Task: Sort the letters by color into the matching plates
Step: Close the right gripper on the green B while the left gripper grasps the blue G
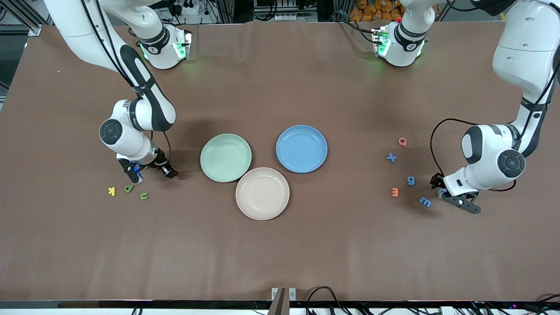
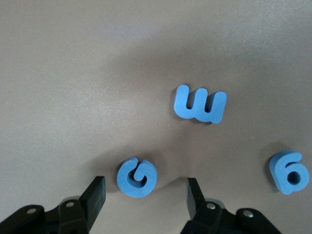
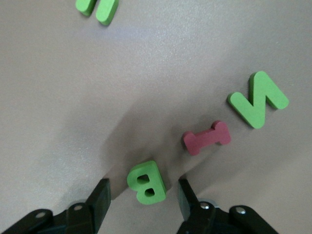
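- The beige-pink plate (image 1: 262, 193) lay nearest the front camera, the green plate (image 1: 225, 157) and blue plate (image 1: 301, 148) farther back, all holding nothing.
- The left gripper (image 2: 146, 195) was low over the table, jaws apart around a blue G (image 2: 137, 177), not touching it; the blue m (image 2: 200, 104) and blue 6 (image 2: 289, 172) lay near.
- The right gripper (image 3: 144, 195) straddled a green B (image 3: 146, 183) with jaws apart; a dark red I (image 3: 206, 138) and green N (image 3: 258, 99) lay close, another green letter (image 3: 97, 9) cut off at the edge.
- In the front view both straddled letters were hidden.
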Available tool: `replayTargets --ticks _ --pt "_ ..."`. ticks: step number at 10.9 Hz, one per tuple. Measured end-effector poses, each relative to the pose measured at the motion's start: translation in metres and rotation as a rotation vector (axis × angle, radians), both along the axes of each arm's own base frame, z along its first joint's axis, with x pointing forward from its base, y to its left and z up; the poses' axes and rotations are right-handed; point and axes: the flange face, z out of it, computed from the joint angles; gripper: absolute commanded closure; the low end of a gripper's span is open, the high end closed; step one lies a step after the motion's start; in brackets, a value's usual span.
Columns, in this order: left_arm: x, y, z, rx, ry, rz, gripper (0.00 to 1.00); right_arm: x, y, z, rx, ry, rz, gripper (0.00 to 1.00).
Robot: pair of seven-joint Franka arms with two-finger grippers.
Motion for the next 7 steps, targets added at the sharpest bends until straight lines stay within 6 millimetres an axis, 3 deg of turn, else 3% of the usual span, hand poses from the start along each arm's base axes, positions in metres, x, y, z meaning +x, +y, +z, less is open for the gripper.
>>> replayTargets --ticks 2,7 --pt "-0.0005 0.0000 -0.0036 -0.001 0.005 -0.001 0.28 -0.0002 -0.0007 0.0002 0.000 -0.003 0.002 0.50" --pt "-0.0008 0.0046 -0.0042 0.002 0.006 0.000 0.50 0.0014 -0.0073 0.0020 -0.001 -0.012 -0.007 0.65"
